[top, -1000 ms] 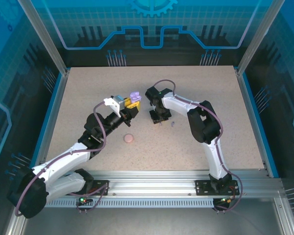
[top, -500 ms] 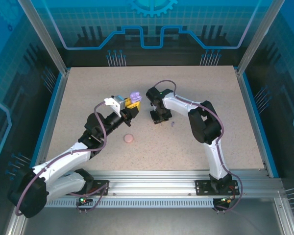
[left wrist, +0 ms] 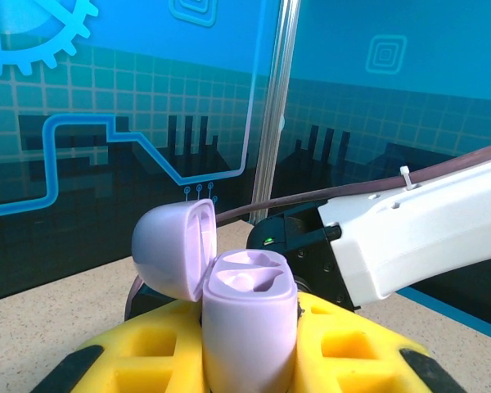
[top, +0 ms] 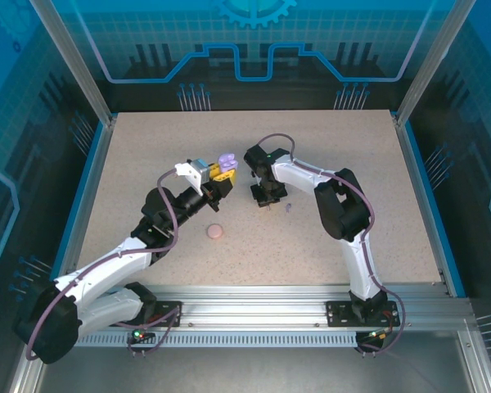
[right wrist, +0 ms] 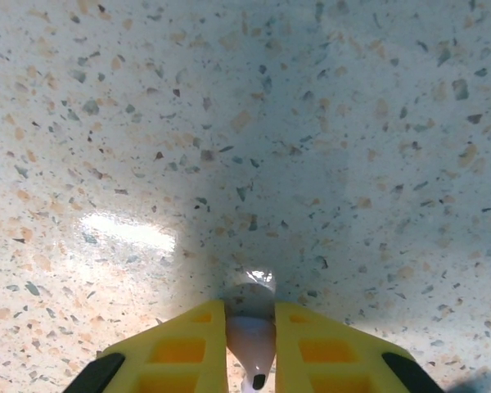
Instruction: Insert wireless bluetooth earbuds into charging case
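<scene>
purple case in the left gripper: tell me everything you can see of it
The purple case looks like smooth, glossy plastic: a rounded base and a domed lid, hinged open and tipped to the left in the left wrist view. Two moulded wells in the top of the base look empty. It stands upright, clamped between the yellow fingers of the left gripper, near the middle of the table. Nothing else touches it.

The open case [top: 226, 160] sits in the left gripper [top: 219, 172], left of the right gripper [top: 266, 199], whose fingers [right wrist: 188, 352] flank an earbud [right wrist: 252, 340] on the surface [top: 147, 164]; a round case [top: 215, 232] lies before them.
</scene>
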Available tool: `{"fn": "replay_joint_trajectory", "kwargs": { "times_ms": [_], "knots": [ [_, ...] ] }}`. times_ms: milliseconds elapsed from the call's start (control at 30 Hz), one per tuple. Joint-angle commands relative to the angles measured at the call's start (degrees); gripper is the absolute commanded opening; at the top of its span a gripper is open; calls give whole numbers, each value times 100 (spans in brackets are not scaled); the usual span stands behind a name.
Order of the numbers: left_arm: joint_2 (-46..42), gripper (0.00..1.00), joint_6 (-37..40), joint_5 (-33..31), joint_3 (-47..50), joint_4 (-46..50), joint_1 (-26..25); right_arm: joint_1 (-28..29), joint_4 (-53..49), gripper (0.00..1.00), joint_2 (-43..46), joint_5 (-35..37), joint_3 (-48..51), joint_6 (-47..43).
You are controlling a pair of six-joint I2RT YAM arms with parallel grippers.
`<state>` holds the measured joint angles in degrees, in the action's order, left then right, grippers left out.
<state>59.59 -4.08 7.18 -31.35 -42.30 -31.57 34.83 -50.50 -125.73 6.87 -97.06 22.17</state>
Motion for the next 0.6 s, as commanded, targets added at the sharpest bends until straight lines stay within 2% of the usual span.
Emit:
{"fn": "replay_joint_trajectory", "kwargs": {
  "times_ms": [0,267,567],
  "knots": [
    [-79,0,87,91,-64,-172,-35,-74,-117,15,266,30,248,53],
    [-48,0,81,90,-124,-191,-37,-107,101,14,1106,2,698,177],
    [133,0,345,108,68,-676,-50,-148,93,15,2552,-22,874,245]
  ]
}}
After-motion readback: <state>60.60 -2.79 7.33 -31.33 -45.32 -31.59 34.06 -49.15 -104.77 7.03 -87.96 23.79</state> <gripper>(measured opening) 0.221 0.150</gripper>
